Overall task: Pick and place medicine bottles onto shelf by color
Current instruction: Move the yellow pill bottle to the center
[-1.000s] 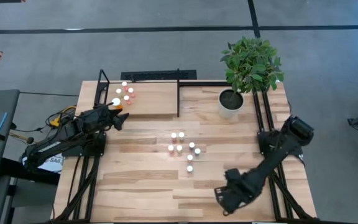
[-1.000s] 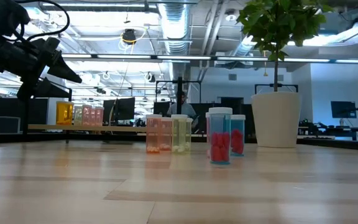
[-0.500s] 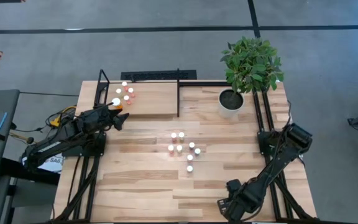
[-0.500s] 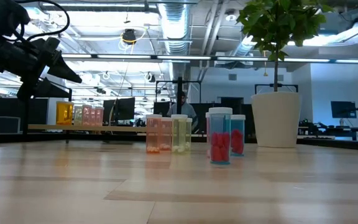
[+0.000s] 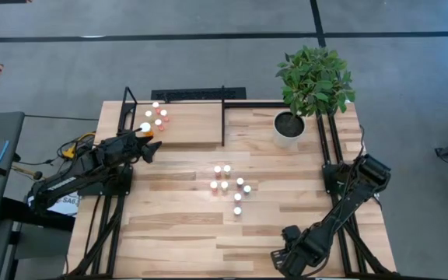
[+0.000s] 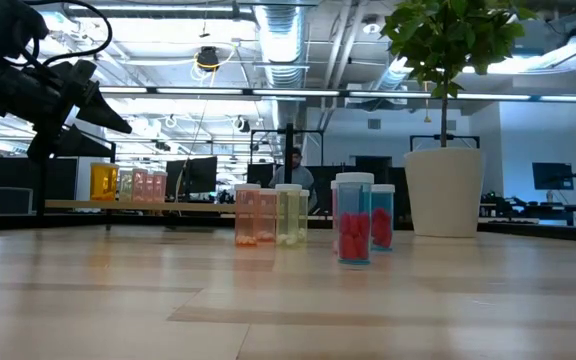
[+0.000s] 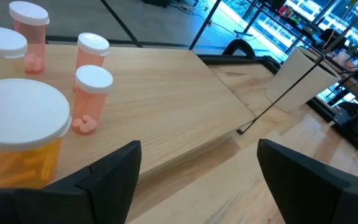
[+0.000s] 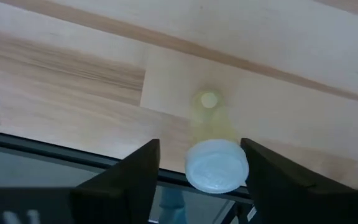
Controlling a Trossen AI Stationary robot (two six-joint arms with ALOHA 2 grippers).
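Several white-capped medicine bottles (image 5: 228, 187) stand upright mid-table; the low view shows them orange, yellowish and blue (image 6: 353, 230). Others stand on the shelf (image 5: 193, 128) at its left end (image 5: 157, 117), pink and orange (image 7: 17, 130). My left gripper (image 5: 150, 149) hovers open off the shelf's near-left corner, with nothing between its fingers (image 7: 197, 162). My right gripper (image 5: 288, 260) points down at the table's near edge, open. Its fingers stand on either side of a pale yellowish bottle's white cap (image 8: 216, 165). The high view hides this bottle under the gripper. My right gripper comes at the yellowish bottle from above, one finger on each side of its white cap (image 8: 194, 168). A gap shows beside one finger (image 8: 135, 180). The other finger (image 8: 269, 177) is at the cap's rim; whether it touches I cannot tell.
A potted plant in a white pot (image 5: 288, 128) stands at the far right, beside the right-hand frame rods. Black frame rods run along both table sides. The yellowish bottle sits close to the table's near edge (image 8: 55, 155).
My right gripper has moved toward the table's near edge and sunk a little, then held still. The left arm and the standing bottles have kept their places.
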